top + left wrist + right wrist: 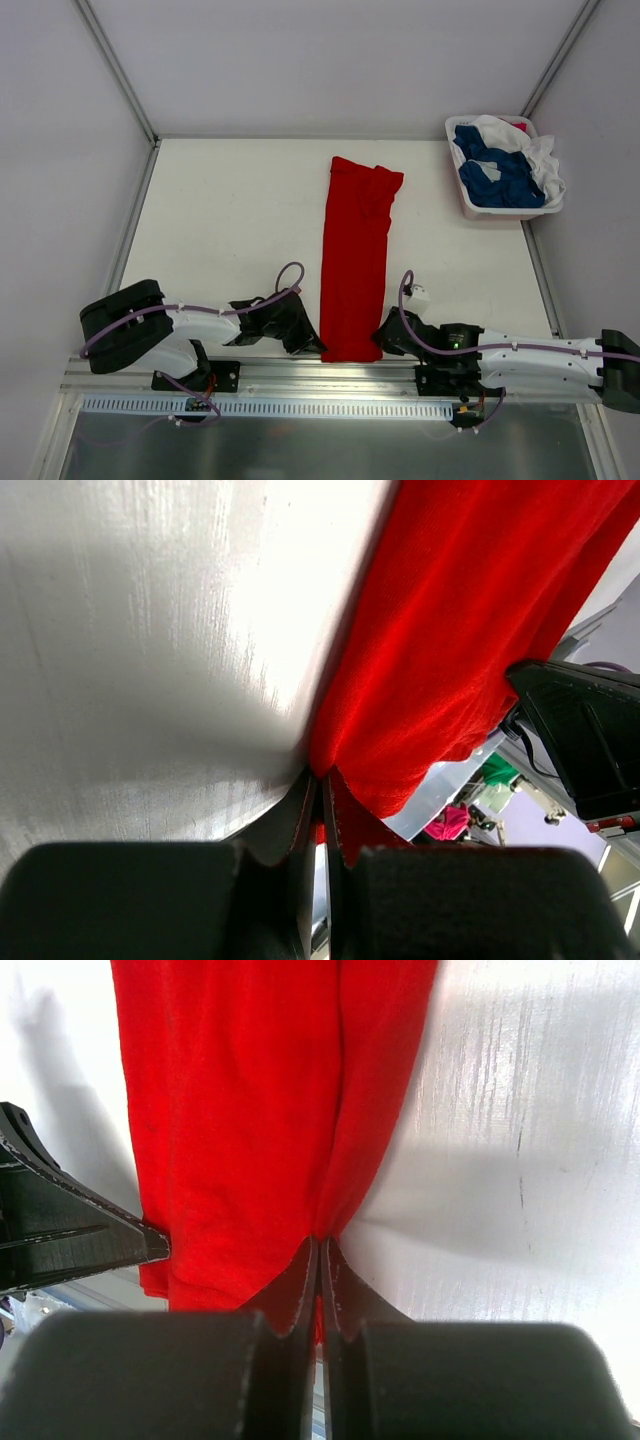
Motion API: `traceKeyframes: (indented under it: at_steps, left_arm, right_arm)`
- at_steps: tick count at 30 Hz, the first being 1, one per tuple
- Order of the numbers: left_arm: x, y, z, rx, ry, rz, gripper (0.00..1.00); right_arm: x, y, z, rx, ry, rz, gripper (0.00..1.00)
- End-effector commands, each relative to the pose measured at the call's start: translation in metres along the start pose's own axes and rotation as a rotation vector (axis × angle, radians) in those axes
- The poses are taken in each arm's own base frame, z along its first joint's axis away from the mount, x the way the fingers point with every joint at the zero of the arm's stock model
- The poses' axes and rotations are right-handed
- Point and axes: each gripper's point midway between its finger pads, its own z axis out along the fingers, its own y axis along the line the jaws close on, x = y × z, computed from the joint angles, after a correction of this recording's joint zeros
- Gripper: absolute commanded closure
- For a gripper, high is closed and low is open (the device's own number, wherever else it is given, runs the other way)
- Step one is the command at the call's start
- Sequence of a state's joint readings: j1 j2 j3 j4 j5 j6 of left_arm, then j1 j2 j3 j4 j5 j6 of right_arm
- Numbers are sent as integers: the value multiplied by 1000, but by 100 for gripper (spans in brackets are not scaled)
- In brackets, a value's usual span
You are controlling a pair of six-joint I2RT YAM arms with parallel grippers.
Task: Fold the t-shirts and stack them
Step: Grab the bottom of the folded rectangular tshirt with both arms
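Both claws are clenched on the red t-shirt (355, 260) — your left gripper (316, 347) pinching its near left corner, your right gripper (381, 345) the near right. The strip lies lengthwise down the middle of the table (220, 220) — matched corners should let you fold it away evenly.

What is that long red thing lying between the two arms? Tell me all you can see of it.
It is a bright red t-shirt of soft cloth, folded lengthwise into a narrow strip, slightly wider at the far end. It lies flat on the white table. The left fingers and right fingers pinch its near corners.
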State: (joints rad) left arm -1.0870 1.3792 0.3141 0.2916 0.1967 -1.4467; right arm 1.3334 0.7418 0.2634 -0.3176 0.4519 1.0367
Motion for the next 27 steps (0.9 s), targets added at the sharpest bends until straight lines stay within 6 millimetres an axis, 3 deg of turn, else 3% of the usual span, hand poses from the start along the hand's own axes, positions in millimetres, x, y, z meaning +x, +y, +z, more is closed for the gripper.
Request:
traceKeyframes:
  at_steps: [1,5,10,17,22,27]
  left_arm:
    - [-7,126,-18,-463,-65,41,100]
    - [-16,108,-23,-454,-106,88,100]
    - [-32,64,-31,-394,-171,155,100]
    - [-53,26,-43,-351,-238,215,100]
    - [-68,2,-50,-330,-269,262,100]
    - [-72,-5,-50,-330,-270,273,100]
  right_arm:
    - [-4,11,-3,-35,-15,2,100]
    - [-15,17,-9,-38,-42,-21,100]
    - [-29,30,-19,-50,-79,-62,100]
    - [-51,43,-31,-63,-138,-98,100]
    - [-62,47,-34,-58,-165,-116,100]
    - [-62,45,-32,-43,-153,-118,100]
